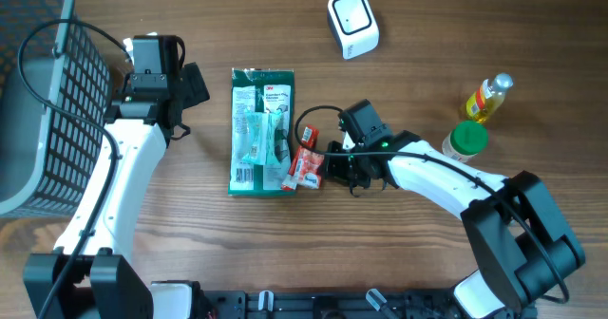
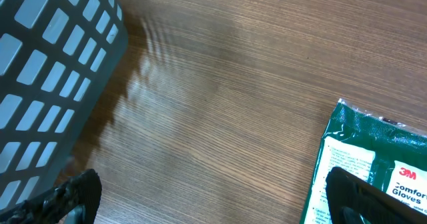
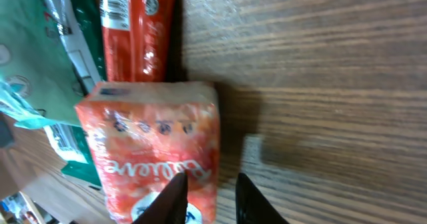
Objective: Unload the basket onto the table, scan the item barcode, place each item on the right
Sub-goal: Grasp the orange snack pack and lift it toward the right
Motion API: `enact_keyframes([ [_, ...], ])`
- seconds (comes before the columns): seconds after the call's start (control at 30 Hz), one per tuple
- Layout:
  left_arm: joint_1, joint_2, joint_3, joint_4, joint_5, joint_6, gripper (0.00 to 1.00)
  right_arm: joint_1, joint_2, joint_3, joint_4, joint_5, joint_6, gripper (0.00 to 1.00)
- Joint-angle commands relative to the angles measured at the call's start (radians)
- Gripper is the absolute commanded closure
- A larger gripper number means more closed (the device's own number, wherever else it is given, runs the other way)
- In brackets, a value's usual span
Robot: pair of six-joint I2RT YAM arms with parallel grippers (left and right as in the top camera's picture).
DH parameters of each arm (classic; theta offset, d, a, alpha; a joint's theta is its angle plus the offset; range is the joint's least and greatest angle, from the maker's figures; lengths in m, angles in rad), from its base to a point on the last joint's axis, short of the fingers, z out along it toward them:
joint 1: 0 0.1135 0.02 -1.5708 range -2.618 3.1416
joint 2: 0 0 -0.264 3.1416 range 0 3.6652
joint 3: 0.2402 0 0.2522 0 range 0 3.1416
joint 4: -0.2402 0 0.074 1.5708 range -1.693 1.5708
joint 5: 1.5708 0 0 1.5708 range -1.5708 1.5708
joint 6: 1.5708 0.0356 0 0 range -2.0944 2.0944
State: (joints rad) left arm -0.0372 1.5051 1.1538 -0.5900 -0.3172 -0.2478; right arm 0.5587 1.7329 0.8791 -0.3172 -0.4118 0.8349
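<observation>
well, my right gripper [image 3: 208, 201] crouches at the orange packet [image 3: 153, 144], three o'clock side, to take its barcode to the scanner [image 1: 352, 23]; whether it's clenched, i cannot tell. left gripper [image 2: 213, 201] gapes idle.

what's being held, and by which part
Nothing in the left end effector; the right end effector straddles an edge of the orange packet, grip cannot be told.

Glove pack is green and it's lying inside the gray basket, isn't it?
Not quite. The glove pack is green, but it is not inside the basket. It lies flat on the wooden table, to the right of the basket and apart from it. The overhead view shows this.
</observation>
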Motion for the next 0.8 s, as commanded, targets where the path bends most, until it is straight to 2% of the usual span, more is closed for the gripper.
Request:
enact_keyframes([
  [0.0, 0.005, -0.001, 0.011, 0.003, -0.009, 0.009, 0.0, 0.002, -0.022, -0.006, 0.018, -0.016, 0.002, 0.72],
  [0.4, 0.005, -0.001, 0.011, 0.003, -0.009, 0.009, 0.0, 0.083, -0.022, -0.006, 0.05, 0.118, -0.024, 0.74],
  [0.57, 0.005, -0.001, 0.011, 0.003, -0.009, 0.009, 0.0, 0.092, -0.022, -0.006, 0.041, 0.181, -0.025, 0.83],
  [0.63, 0.005, -0.001, 0.011, 0.003, -0.009, 0.009, 0.0, 0.091, -0.022, -0.006, 0.037, 0.211, -0.043, 0.96],
  [0.77, 0.005, -0.001, 0.011, 0.003, -0.009, 0.009, 0.0, 0.064, -0.027, -0.006, 0.034, 0.23, -0.177, 0.96],
])
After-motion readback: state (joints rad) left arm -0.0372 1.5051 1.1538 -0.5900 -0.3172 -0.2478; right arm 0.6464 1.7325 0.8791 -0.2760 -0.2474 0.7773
